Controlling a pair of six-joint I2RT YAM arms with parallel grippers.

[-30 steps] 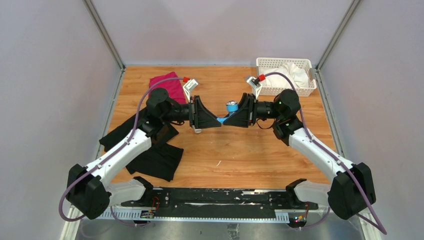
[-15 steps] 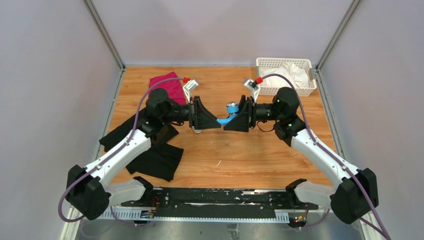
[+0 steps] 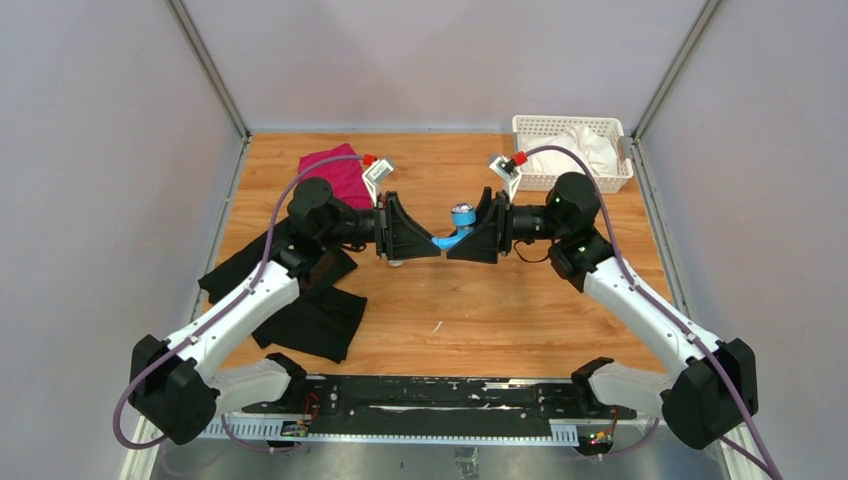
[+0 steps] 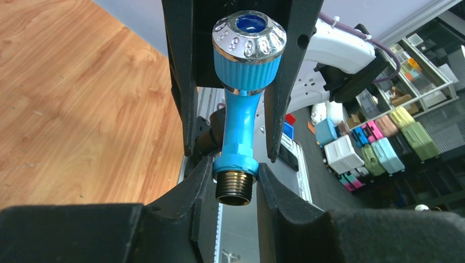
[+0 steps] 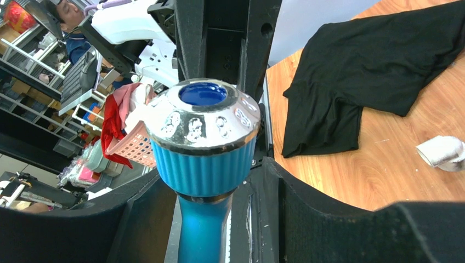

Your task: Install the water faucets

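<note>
The bright blue faucet (image 3: 457, 228), with a silvery knob on top, hangs in the air above the table's middle between my two grippers. My left gripper (image 3: 436, 247) is shut on its collar just above the brass thread, as the left wrist view (image 4: 234, 174) shows on the faucet (image 4: 240, 123). My right gripper (image 3: 453, 248) comes from the opposite side. Its jaws stand part open around the ribbed blue knob of the faucet (image 5: 204, 161) in the right wrist view (image 5: 211, 171). The right fingers (image 4: 183, 82) flank the knob.
A short white pipe fitting (image 3: 396, 262) lies on the wood under the left gripper and shows in the right wrist view (image 5: 441, 152). Black cloth (image 3: 300, 300) and magenta cloth (image 3: 335, 172) lie at the left. A white basket (image 3: 522, 127) with white cloth stands at the back right.
My right gripper opened wider around the faucet. My left arm's elbow shifted slightly left. The faucet stayed nearly in place.
</note>
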